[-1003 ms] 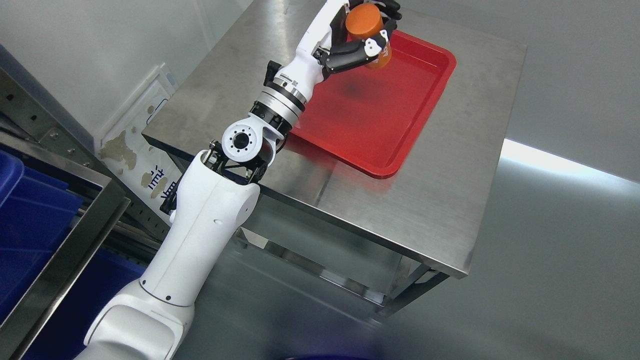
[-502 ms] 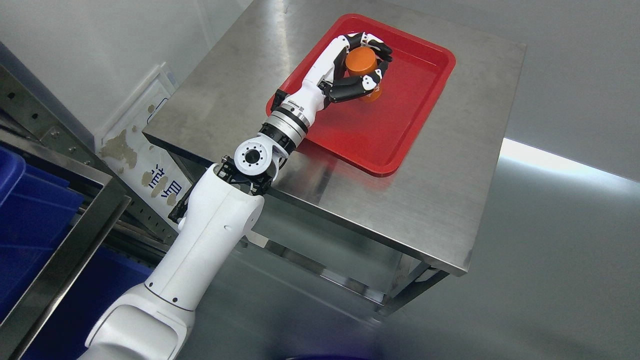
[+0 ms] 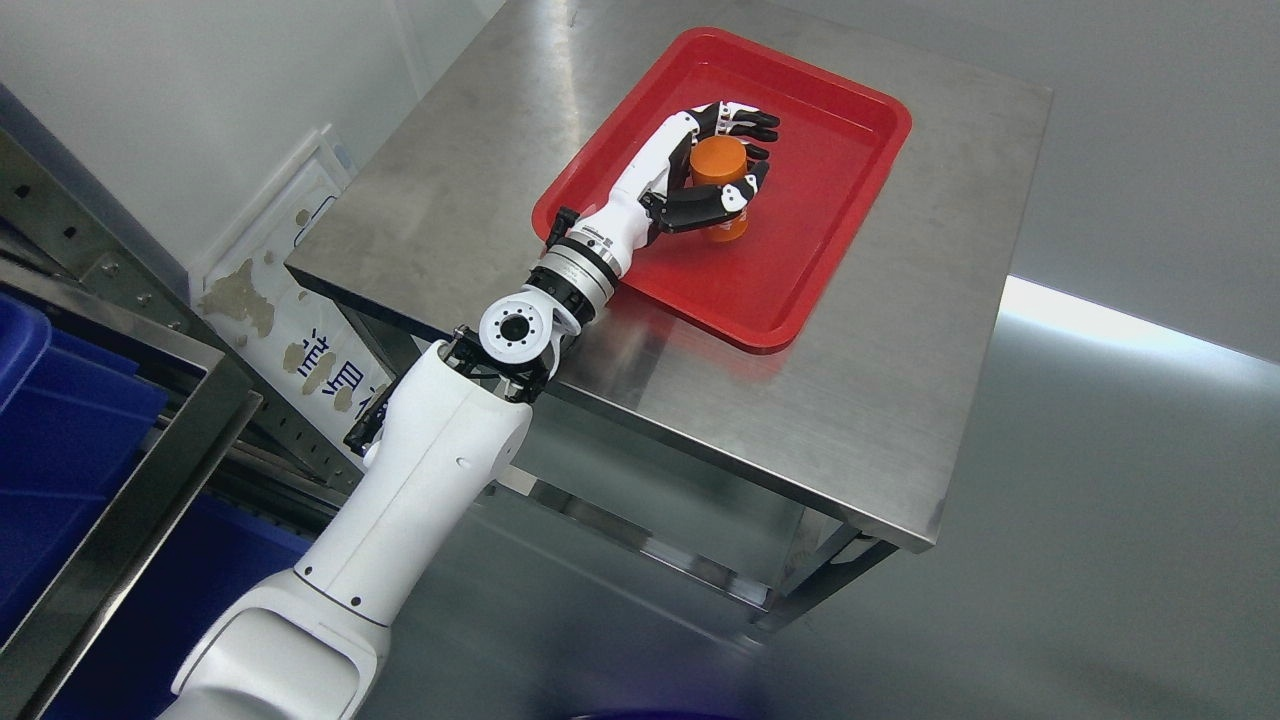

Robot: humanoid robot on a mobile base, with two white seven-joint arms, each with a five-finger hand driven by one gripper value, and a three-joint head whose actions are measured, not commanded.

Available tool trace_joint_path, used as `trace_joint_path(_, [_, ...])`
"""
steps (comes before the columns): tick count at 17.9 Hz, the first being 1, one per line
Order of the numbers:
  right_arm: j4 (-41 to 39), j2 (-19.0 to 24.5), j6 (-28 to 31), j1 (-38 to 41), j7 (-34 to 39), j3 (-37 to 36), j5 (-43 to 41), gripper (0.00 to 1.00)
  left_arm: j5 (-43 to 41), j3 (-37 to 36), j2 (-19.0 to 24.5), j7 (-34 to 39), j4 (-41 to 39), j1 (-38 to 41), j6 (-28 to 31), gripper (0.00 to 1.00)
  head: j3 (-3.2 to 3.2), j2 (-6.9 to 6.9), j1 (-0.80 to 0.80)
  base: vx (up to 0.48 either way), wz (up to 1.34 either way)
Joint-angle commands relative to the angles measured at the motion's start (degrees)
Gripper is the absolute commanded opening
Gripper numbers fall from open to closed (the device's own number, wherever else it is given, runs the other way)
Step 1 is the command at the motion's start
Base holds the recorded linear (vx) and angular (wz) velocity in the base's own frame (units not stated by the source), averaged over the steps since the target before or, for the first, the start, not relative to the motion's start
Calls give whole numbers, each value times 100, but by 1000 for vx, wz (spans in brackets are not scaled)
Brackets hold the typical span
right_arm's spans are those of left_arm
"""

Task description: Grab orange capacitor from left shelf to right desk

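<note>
The orange capacitor (image 3: 722, 190), a short upright cylinder, stands in the middle of the red tray (image 3: 850, 190) on the steel desk (image 3: 880, 400). My left hand (image 3: 756, 160) comes in from the lower left on its white arm and is opening around the capacitor. The thumb lies across its near side and the black-and-white fingers (image 3: 745, 120) reach over its far side, less curled than before. The capacitor's base looks to be resting on the tray floor. My right arm does not show.
The steel shelf frame (image 3: 150, 470) with blue bins (image 3: 60, 440) stands at the lower left. A worn white sign (image 3: 290, 300) leans on the wall beside the desk. Grey floor lies to the right of the desk and below it.
My left hand has come down with the capacitor to the middle of the tray. The fingers have straightened a little.
</note>
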Motion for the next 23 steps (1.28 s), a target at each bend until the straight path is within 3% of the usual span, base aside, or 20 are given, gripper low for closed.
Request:
trace_joint_path(1, [-100, -100, -5, 114, -3, -70, 18, 100, -5, -65, 100, -31, 176, -8, 79, 53, 0, 0, 0, 0, 0])
trace_joint_path(4, [-100, -100, -5, 114, -3, -70, 18, 100, -5, 75, 100, -67, -8, -166, 245, 82, 0, 0, 0, 0, 0])
trace_joint_path(7, [-100, -100, -6, 114, -3, -70, 18, 100, -5, 496, 100, -76, -325, -499, 360, 100, 0, 0, 0, 0, 0])
trace_joint_path(16, [-100, -100, 3, 114, -3, -70, 18, 100, -5, 2604, 100, -276, -598, -835, 343, 100, 0, 0, 0, 0, 0])
trace_joint_path(19, [-100, -100, -5, 114, -3, -70, 18, 100, -5, 3422, 100, -1426, -851, -292, 298, 100, 0, 0, 0, 0, 0])
trace_joint_path(23, [-100, -100, 3, 114, -3, -70, 18, 100, 4, 3609, 100, -1403, -1379, 728, 272, 100, 0, 0, 0, 0, 0])
